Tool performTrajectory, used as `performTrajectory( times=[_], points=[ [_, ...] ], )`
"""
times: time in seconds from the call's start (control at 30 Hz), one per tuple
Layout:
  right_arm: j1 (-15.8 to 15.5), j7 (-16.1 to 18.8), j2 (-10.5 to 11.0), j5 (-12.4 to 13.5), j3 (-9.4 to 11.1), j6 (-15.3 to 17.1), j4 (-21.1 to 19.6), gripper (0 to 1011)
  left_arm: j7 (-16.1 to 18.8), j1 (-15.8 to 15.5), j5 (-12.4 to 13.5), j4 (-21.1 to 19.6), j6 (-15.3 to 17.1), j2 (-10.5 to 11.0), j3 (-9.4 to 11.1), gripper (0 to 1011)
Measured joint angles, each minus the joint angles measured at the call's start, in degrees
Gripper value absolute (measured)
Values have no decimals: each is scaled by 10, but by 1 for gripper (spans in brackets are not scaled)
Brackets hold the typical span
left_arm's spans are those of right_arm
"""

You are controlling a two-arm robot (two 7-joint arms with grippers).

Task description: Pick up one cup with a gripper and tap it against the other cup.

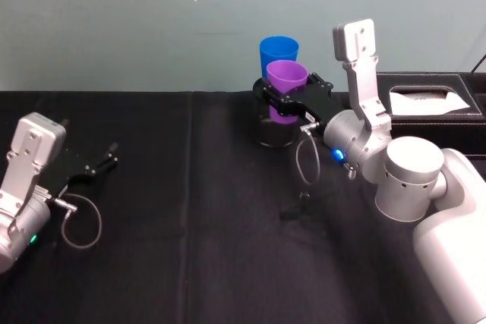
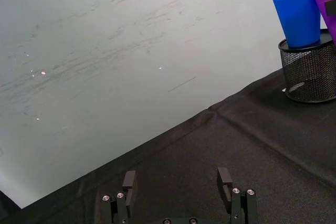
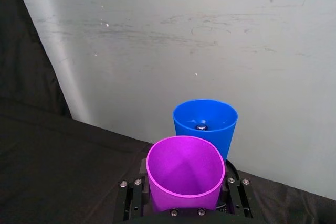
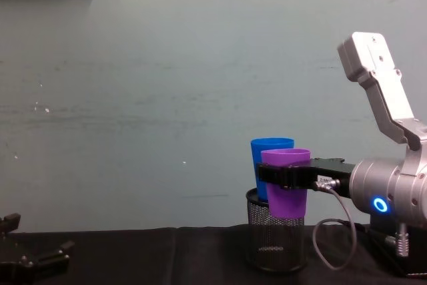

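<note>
My right gripper (image 1: 292,95) is shut on the purple cup (image 1: 286,80), holding it upright by its sides. Directly behind it stands the blue cup (image 1: 278,49), set on an upturned black wire-mesh pot (image 1: 273,134). From the chest, the purple cup (image 4: 288,203) overlaps the blue cup (image 4: 268,150) and its base sits below the pot's top (image 4: 275,241). The right wrist view has the purple cup (image 3: 185,174) close in front of the blue cup (image 3: 205,124); I cannot tell whether they touch. The left gripper (image 1: 102,161) rests open at the table's left.
A black box (image 1: 429,96) with a white sheet in its top stands at the back right, just behind my right arm. A black cloth (image 1: 190,225) covers the table, and a pale wall (image 1: 152,20) rises close behind the cups.
</note>
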Motion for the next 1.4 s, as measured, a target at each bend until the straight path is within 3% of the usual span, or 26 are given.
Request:
performTrajectory(
  times=[1.4],
  points=[
    [-3, -1, 3, 1, -2, 0, -4, 718, 0, 0, 0, 0, 0, 0, 0, 1000]
  ],
)
